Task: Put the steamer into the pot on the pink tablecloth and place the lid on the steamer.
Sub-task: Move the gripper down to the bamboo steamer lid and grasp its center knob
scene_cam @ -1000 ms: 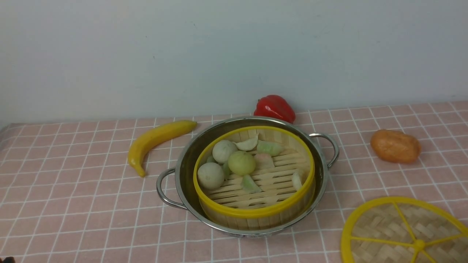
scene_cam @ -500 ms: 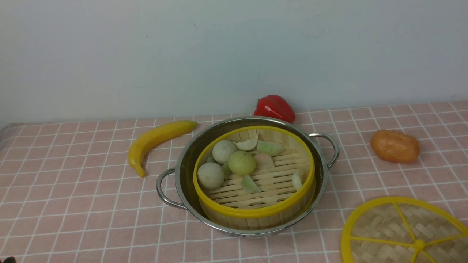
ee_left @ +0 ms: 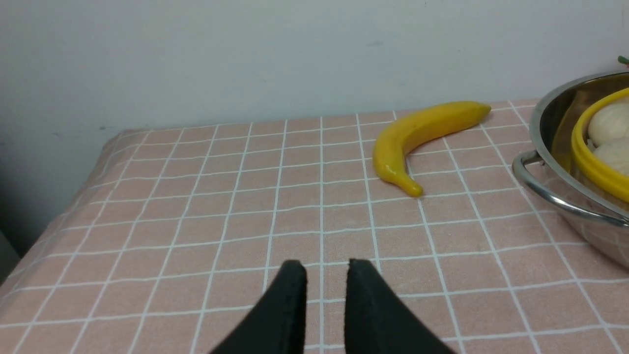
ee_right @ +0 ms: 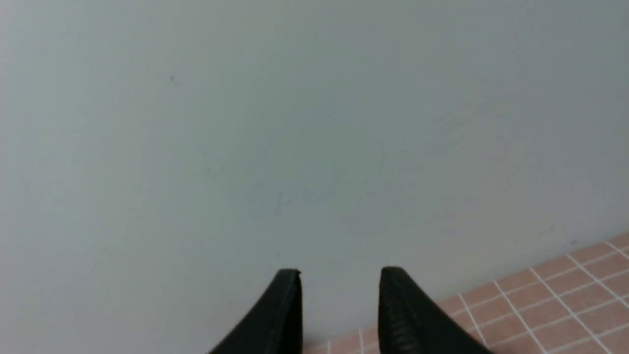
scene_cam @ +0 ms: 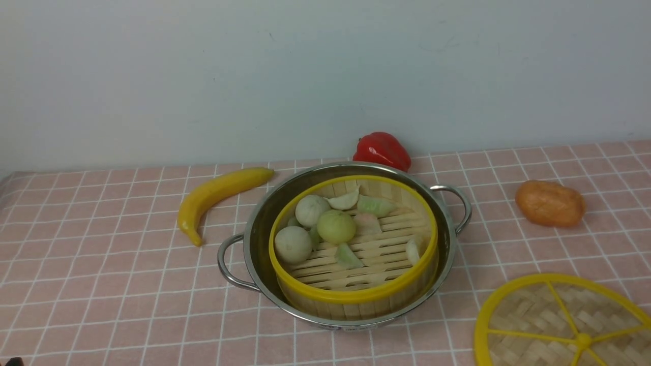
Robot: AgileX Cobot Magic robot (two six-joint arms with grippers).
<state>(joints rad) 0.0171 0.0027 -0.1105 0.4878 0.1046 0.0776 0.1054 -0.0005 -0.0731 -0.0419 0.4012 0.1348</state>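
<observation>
The steel pot (scene_cam: 256, 229) stands mid-table on the pink tablecloth (scene_cam: 101, 284). The steamer (scene_cam: 356, 296) sits inside it, holding buns and dumpling pieces. The lid (scene_cam: 559, 325) lies flat on the cloth at the front right, apart from the pot. Neither gripper shows in the front view. In the left wrist view my left gripper (ee_left: 327, 265) hovers over bare cloth (ee_left: 196, 196), its fingers slightly apart with nothing between them; the pot (ee_left: 553, 128) and the steamer rim (ee_left: 589, 167) are off to one side. My right gripper (ee_right: 339, 271) is open and empty, facing the wall.
A yellow banana (scene_cam: 213, 195) lies left of the pot and also shows in the left wrist view as banana (ee_left: 422, 132). A red pepper (scene_cam: 382, 150) sits behind the pot. An orange-brown lump (scene_cam: 550, 203) lies at the right. A grey wall backs the table.
</observation>
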